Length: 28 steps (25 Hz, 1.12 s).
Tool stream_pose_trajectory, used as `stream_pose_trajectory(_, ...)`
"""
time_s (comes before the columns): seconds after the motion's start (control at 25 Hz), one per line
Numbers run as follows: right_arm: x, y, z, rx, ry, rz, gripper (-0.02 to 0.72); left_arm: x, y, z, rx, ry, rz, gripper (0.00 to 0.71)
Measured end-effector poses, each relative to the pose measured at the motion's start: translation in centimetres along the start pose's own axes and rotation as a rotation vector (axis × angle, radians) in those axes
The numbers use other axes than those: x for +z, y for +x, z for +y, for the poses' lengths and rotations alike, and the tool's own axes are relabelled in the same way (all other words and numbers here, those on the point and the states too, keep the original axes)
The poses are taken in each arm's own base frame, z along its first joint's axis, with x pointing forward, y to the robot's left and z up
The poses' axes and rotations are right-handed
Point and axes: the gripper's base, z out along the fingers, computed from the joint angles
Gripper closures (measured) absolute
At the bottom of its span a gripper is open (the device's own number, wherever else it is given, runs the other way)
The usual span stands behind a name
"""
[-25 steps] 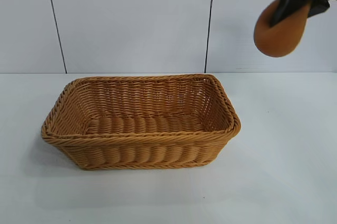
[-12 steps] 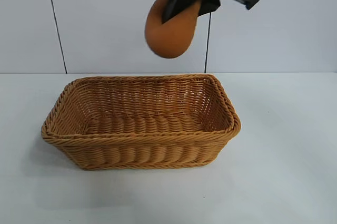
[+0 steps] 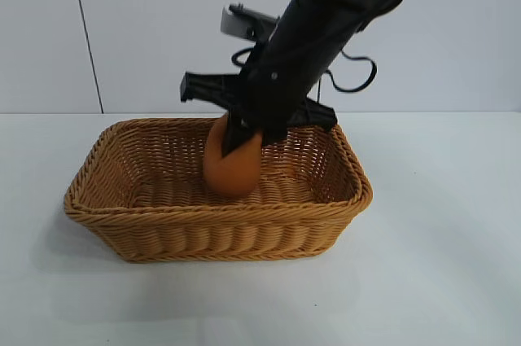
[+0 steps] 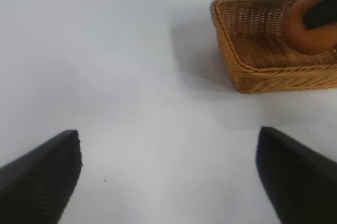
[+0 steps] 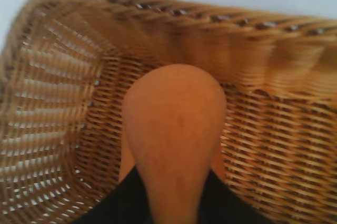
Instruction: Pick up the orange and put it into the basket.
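Observation:
The orange (image 3: 232,168) is a dull-orange pear-shaped fruit, held inside the wicker basket (image 3: 106,214), its round end low near the basket floor. My right gripper (image 3: 244,136) is shut on the orange's narrow end and reaches down into the basket from the upper right. In the right wrist view the orange (image 5: 175,124) hangs between my black fingers over the basket's woven wall (image 5: 52,108). My left gripper (image 4: 168,176) is open and empty over the bare table, away from the basket (image 4: 253,71); the orange (image 4: 310,29) also shows in that view.
The white table (image 3: 440,264) lies around the basket. A white panelled wall (image 3: 163,28) stands behind it. A grey part and a black cable (image 3: 358,77) hang on the right arm above the basket's back rim.
My right gripper has carried the orange from the upper right leftward and then down into the basket. The basket has not moved.

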Motion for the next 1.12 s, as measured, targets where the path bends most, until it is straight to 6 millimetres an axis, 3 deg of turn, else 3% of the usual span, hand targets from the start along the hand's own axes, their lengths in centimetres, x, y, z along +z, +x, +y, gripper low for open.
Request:
stream_pose_trajectory(0.08,-0.1,-0.2,0.1,-0.002,-0.002,0.001,0.556,0.0,0.0,0.0,0.0,0.0,0.0,0.068)
stream_pose_trajectory(0.28,-1.4,-1.7,0.7,-0.052,0.002,-0.014,0.143,0.0,0.0,0.0,0.0,0.0,0.0,0.068)
stream_pose_trajectory(0.36,-2.6,-2.6,1.1,-0.09,0.012,-0.012,0.086,0.0,0.0,0.0,0.0,0.0,0.0,0.068)
stream_pose_trajectory(0.56,-6.9,-5.5,2.4,-0.199,0.072,0.025,0.054,0.0,0.0,0.0,0.0,0.0,0.0,0.068)
stream_pose_trajectory(0.72,-9.8,-6.5,2.1,-0.247,0.192,0.09,0.052,0.0,0.0,0.0,0.0,0.0,0.0,0.068)
stream_pose_trajectory(1.0,-11.2,-7.3,-1.0,-0.179,0.309,0.129,0.052,0.0,0.0,0.0,0.0,0.0,0.0,0.068)
stream_pose_trajectory(1.12,-11.8,-8.0,-3.9,-0.114,0.326,0.124,0.052,0.0,0.0,0.0,0.0,0.0,0.0,0.068)
